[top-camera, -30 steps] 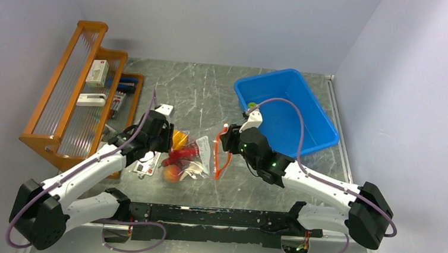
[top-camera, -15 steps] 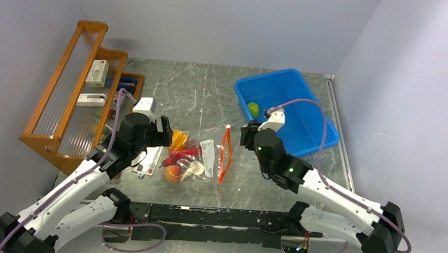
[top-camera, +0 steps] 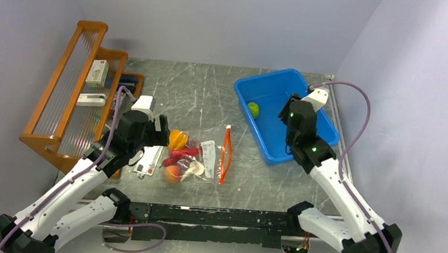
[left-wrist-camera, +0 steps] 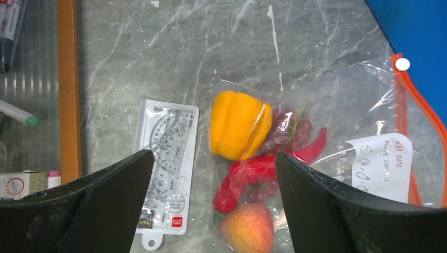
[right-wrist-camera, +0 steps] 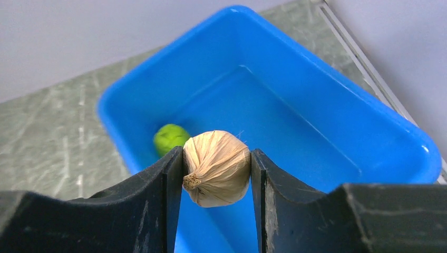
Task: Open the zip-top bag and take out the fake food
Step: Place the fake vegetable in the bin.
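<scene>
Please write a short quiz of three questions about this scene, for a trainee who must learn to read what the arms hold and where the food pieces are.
1. True or false: the right gripper has its jaws closed on the garlic bulb.
2. Which piece lies in the blue bin? A. the lime B. a peach C. a red chilli
3. Fill the gap: the bell pepper lies inside the ____.

Key: 1 true. 2 A. 3 zip-top bag.

top: overhead, far | wrists: close, seemingly downward | shared: zip-top bag [top-camera: 206, 155], bin [top-camera: 274, 103]
</scene>
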### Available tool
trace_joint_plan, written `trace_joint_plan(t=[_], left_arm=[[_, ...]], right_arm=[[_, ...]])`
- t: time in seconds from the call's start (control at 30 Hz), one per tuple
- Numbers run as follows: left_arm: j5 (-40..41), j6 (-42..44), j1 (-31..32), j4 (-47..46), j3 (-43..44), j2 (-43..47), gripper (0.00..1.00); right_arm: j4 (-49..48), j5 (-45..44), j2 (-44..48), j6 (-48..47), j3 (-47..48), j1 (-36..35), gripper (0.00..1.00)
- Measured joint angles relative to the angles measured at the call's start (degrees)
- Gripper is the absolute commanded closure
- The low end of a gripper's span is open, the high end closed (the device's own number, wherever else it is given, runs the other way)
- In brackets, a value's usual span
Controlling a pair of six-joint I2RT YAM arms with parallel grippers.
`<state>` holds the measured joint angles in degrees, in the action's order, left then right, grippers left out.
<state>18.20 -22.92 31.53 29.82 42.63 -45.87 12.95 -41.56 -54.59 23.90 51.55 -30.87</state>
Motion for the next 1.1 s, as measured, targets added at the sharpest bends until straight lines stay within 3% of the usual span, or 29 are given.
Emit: trace_joint_plan(t=[0.13, 0.37, 0.53, 0.7, 0.9, 1.1], left_arm=[[0.1, 0.0, 0.0, -0.5, -0.3, 1.4, 0.01], [0.1, -0.9, 0.0, -2.5, -1.0, 0.6, 0.02], [0.1, -1.0, 0.0, -2.7, -1.0, -2.0, 0.02], [0.0, -1.0, 0.0, -2.7, -1.0, -3.7, 0.02], [0.1, -1.0, 0.0, -2.7, -1.0, -3.9, 0.02], [0.1, -1.0, 0.0, -2.7, -1.0, -3.8, 0.02]], right_arm=[[2.2, 11.6, -5.6, -0.3, 1.5, 12.2, 0.79], [6.0, 32.2, -19.8, -0.2, 7.9, 20.8, 0.79], [8.8, 41.3, -25.2, -0.2, 8.3, 22.4, 0.78], [9.0, 49.6, -25.0, 0.6, 0.9, 22.4, 0.77], [8.9, 55.4, -20.7, 4.1, -10.7, 22.5, 0.77], [7.4, 60.7, -15.3, 7.8, -14.5, 20.3, 0.76]])
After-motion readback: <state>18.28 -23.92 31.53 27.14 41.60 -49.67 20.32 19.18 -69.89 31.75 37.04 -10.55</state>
